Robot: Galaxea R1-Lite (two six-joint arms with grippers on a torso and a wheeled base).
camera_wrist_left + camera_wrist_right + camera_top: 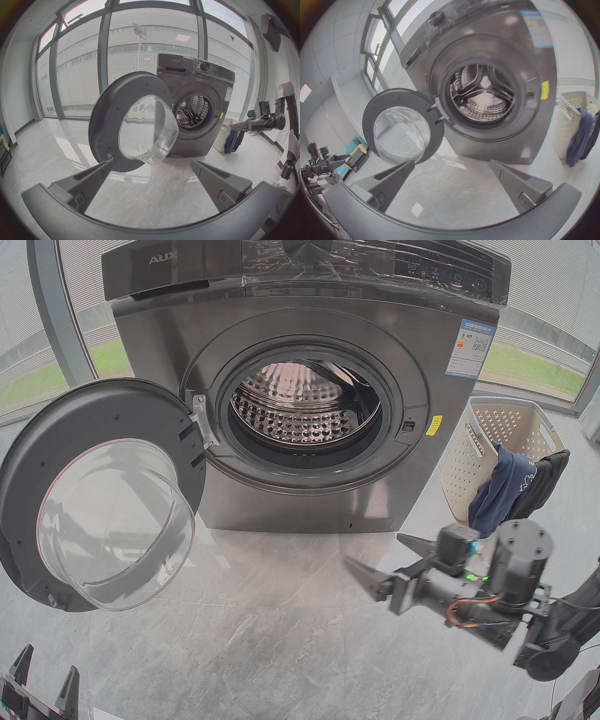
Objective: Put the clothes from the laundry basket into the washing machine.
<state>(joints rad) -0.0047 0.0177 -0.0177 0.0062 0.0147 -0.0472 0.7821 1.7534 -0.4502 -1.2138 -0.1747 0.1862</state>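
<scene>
Jaws on the right gripper (373,547) are standing wide open and carrying nothing, hanging above the floor (269,627) in front of the washing machine (300,315) and near the laundry basket (461,459). A navy garment (503,490) and a black garment (545,480) are draping over the basket's near rim, beside the machine's right flank, not yet picked up. The machine's door (94,421) is standing fully open to the left, and its drum (300,409) is looking empty. The left gripper (50,657) is sitting low at the near left, its jaws also parted and empty. By my judgement the first pick is in hand: the right arm is needing to turn toward the basket, come down over the hanging navy cloth and pinch a fold before carrying it across into the drum mouth.
</scene>
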